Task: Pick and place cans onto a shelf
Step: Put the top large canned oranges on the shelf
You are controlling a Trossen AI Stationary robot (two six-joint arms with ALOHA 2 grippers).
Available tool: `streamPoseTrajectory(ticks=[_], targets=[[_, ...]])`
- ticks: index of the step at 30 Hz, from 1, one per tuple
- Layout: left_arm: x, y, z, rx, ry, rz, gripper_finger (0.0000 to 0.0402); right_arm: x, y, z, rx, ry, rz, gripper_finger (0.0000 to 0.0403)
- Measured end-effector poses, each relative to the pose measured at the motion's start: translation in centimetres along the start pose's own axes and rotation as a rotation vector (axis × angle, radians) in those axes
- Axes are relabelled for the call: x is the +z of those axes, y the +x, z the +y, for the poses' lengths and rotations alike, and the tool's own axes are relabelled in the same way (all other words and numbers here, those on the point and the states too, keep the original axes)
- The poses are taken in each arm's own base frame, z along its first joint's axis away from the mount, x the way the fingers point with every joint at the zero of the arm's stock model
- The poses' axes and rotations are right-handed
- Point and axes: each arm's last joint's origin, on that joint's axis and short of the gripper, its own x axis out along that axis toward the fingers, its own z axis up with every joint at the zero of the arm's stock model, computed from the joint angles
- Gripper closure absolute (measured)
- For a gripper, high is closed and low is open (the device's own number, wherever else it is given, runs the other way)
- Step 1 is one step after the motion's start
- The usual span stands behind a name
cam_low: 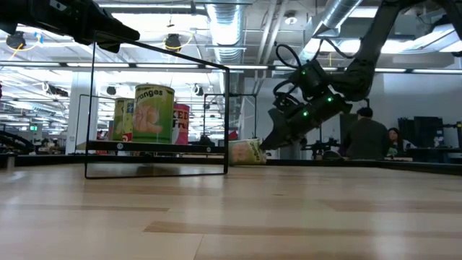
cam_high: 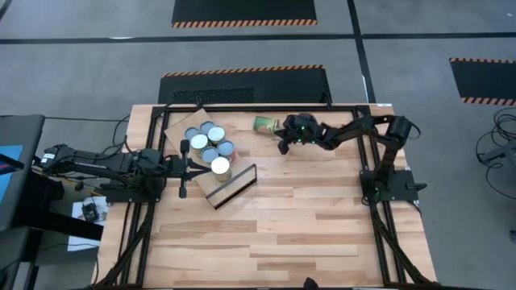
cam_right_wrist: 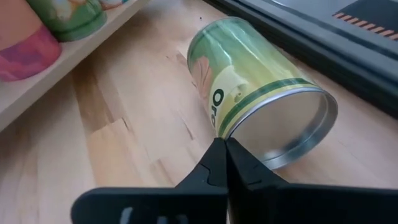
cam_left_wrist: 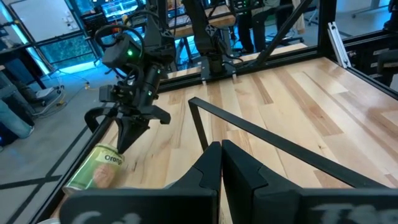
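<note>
The right gripper (cam_high: 284,145) sits with its jaws pinched together on nothing, tips just at the fallen can (cam_right_wrist: 258,93), which lies on its side near the table's far edge (cam_high: 322,107). A nudge could roll it toward that edge. The shelf (cam_high: 179,129) already looks crowded. The left gripper (cam_high: 193,167), jaws together, waits beside it.

A pale slatted wooden table (cam_high: 306,234) fills the middle of the high view, edged by a black metal frame (cam_high: 379,234). The grey floor around it carries black mats with orange-striped edges (cam_high: 242,11). In the low view, a person in dark clothing (cam_low: 364,137) sits beyond the table's far edge, under silver ceiling ducts (cam_low: 224,29) and bright lights.
</note>
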Motion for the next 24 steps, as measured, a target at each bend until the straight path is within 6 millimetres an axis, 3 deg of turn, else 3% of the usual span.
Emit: streamPoseTrajectory(ticks=[6, 15, 19, 24], targets=[[0.0, 0.0, 0.0, 0.0, 0.0, 0.0, 0.0399, 1.7, -2.0, 0.4, -0.005, -0.048, 0.03, 0.0399], [0.0, 0.0, 0.0, 0.0, 0.0, -0.001, 0.0399, 7.2, -6.2, 3.3, 0.036, -0.223, 0.275, 0.0399], [0.0, 0.0, 0.0, 0.0, 0.0, -0.001, 0.0399, 9.1, -6.8, 4.7, 0.046, -0.282, 0.401, 0.0399], [0.0, 0.0, 0.0, 0.0, 0.0, -0.003, 0.0399, 9.6, -5.2, 6.2, 0.075, -0.318, 0.518, 0.0399]])
